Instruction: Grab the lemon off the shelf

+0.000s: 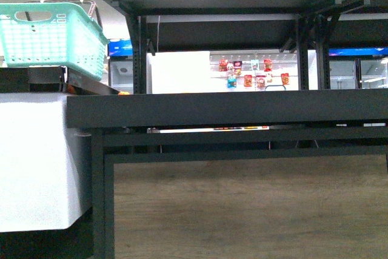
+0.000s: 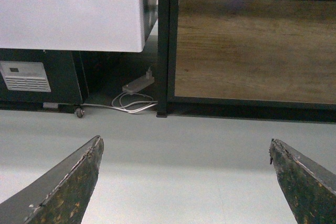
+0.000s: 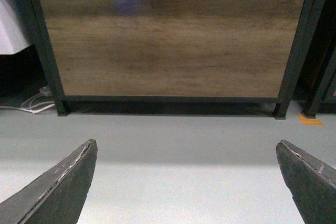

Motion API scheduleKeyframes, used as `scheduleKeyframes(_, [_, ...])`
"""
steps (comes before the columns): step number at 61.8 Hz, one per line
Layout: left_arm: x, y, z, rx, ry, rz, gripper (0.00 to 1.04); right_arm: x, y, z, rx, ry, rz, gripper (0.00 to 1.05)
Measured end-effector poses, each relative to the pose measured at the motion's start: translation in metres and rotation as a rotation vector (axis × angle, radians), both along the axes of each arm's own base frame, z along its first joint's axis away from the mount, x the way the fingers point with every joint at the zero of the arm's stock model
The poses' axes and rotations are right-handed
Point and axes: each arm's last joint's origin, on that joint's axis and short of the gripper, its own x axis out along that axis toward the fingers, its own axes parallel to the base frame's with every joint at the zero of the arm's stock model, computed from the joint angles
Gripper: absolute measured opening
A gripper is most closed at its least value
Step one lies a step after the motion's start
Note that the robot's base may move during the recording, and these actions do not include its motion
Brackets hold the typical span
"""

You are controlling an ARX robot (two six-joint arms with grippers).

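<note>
A grey floor [image 3: 184, 124] runs up to the foot of the black shelf [image 1: 230, 108], which fills the front view.

The left hand [image 2: 185, 142] is spread wide with nothing between its fingers, and it hangs low over the floor, facing the shelf's wood panel [image 2: 252, 51]. The right hand [image 3: 186, 142] is likewise wide and empty, square to the same panel.

The lemon shows in no view. The front camera meets the deck edge-on, so its top is hidden, and the lemon's long axis and heading cannot be told.

This looks like the opening approach. The next move probably calls for raising an arm above deck height to find the fruit.

A teal basket [image 1: 54, 37] sits up to the left.
</note>
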Motion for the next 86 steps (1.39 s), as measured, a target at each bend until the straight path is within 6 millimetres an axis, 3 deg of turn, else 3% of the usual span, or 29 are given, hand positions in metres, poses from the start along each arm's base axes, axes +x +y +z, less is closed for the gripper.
scheduleKeyframes(86, [0.0000,0.0000,0.0000,0.000,0.000,0.000,0.97,0.0000,0.0000,0.0000,0.000,0.000,0.000,1.02])
